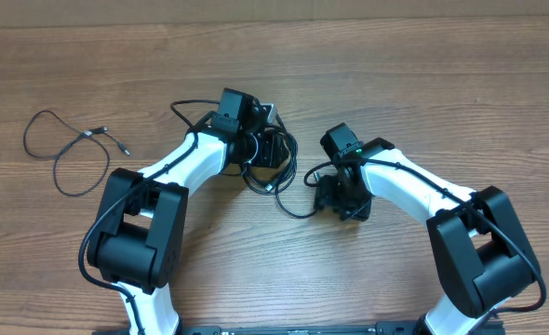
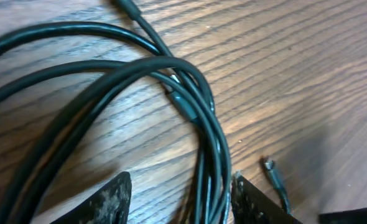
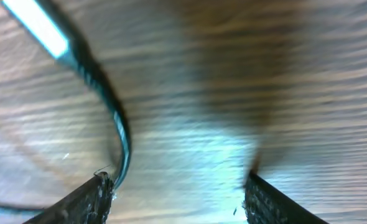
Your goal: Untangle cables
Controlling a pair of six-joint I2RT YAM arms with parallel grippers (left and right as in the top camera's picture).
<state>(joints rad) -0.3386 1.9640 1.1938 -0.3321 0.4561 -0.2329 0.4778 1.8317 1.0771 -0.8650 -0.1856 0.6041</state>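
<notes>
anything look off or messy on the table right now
Only the tangle: several black cables loop over one another in the middle, under the left gripper. One cable lies apart at the left. Nothing looks damaged.

Left arm [image 1: 177, 163] reaches far-right from its near-left base, elbow bent, wrist pitched down. Left gripper [image 2: 180, 193] sits mid-scene, jaws partly apart. Right arm [image 1: 414, 191] reaches far-left from its near-right base, wrist also down. Right gripper [image 3: 177, 193] is near the left one, to its right, jaws partly open.
</notes>
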